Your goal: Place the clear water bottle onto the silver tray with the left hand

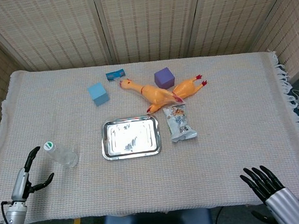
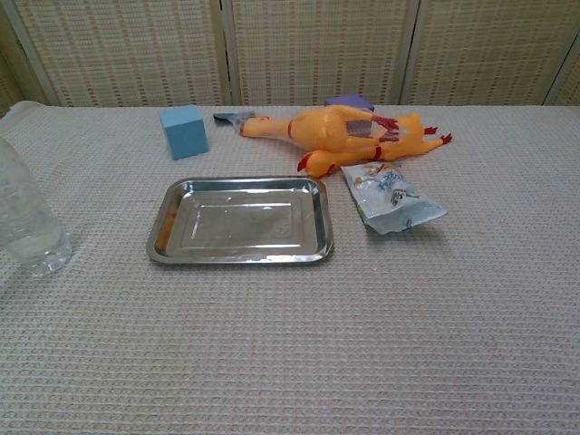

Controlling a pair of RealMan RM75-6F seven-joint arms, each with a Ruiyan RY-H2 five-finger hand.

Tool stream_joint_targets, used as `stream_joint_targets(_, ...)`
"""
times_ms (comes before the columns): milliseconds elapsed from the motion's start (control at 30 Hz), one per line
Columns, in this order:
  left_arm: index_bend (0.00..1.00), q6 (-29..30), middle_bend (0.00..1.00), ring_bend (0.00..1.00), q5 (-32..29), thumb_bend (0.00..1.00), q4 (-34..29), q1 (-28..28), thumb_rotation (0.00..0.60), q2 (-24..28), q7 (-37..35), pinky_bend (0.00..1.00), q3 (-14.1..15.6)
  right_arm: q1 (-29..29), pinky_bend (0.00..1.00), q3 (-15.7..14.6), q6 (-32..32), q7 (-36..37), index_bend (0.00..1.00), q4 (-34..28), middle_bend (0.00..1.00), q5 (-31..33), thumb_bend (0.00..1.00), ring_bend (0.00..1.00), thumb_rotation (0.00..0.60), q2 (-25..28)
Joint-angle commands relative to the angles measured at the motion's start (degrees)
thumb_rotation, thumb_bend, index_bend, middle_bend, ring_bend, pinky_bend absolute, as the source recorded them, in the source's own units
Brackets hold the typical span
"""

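Note:
The clear water bottle (image 1: 62,155) with a green-marked white cap stands upright on the table cloth, left of the silver tray (image 1: 130,138). In the chest view the bottle (image 2: 29,222) shows at the far left edge and the tray (image 2: 240,220) lies in the middle with nothing on it. My left hand (image 1: 28,175) is at the table's near left edge, turned edge-on with fingers spread, a short way short of the bottle and holding nothing. My right hand (image 1: 264,185) hangs open at the near right edge, fingers apart. Neither hand shows in the chest view.
Behind the tray lie two yellow rubber chickens (image 1: 161,93), a purple cube (image 1: 164,77), a blue cube (image 1: 98,93) and a small blue packet (image 1: 115,74). A silver snack bag (image 1: 179,122) lies just right of the tray. Woven screens close the back.

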Motion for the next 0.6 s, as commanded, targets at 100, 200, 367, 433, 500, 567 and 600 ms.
stream_joint_targets(100,0.00,-2.6,0.00,0.00,-0.8,0.29,2.2,-1.5,0.600,-2.4,0.1,0.04,-0.5,0.0,0.00,-0.1,0.2,0.2,0.00,0.0,0.00,0.0,0.00,0.00,0.600,0.3)
stream_joint_targets(200,0.00,-3.8,0.00,0.00,-1.1,0.28,3.1,-2.4,0.600,-3.4,0.8,0.04,-0.9,0.1,0.00,-0.2,-0.4,-0.4,0.00,-0.1,0.00,0.1,0.00,0.00,0.600,0.2)
stream_joint_targets(367,0.00,-6.1,0.00,0.00,-1.4,0.28,3.1,-4.2,0.600,-4.2,0.8,0.04,-1.7,0.1,0.00,-0.9,-0.7,-0.2,0.00,-0.4,0.00,-0.8,0.00,0.00,0.600,0.4)
stream_joint_targets(433,0.00,-6.6,0.00,0.00,-1.4,0.28,2.9,-4.6,0.600,-4.3,0.8,0.04,-1.8,0.1,0.00,-1.0,-0.8,-0.1,0.00,-0.4,0.00,-0.9,0.00,0.00,0.600,0.5)
stream_joint_targets(500,0.00,-7.2,0.00,0.00,-1.6,0.28,2.5,-5.2,0.600,-4.6,1.1,0.04,-2.1,0.1,0.00,-1.0,-1.0,-0.4,0.00,-0.4,0.00,-0.8,0.00,0.00,0.600,0.4)
stream_joint_targets(567,0.00,-7.8,0.00,0.00,-1.8,0.28,2.2,-5.6,0.600,-4.7,1.4,0.04,-2.3,0.2,0.00,-1.0,-1.3,-0.4,0.00,-0.5,0.00,-0.6,0.00,0.00,0.600,0.4)
stream_joint_targets(600,0.00,-8.1,0.00,0.00,-2.0,0.28,2.0,-5.8,0.600,-4.8,1.6,0.04,-2.3,0.2,0.00,-1.0,-1.4,-0.4,0.00,-0.5,0.00,-0.5,0.00,0.00,0.600,0.5)
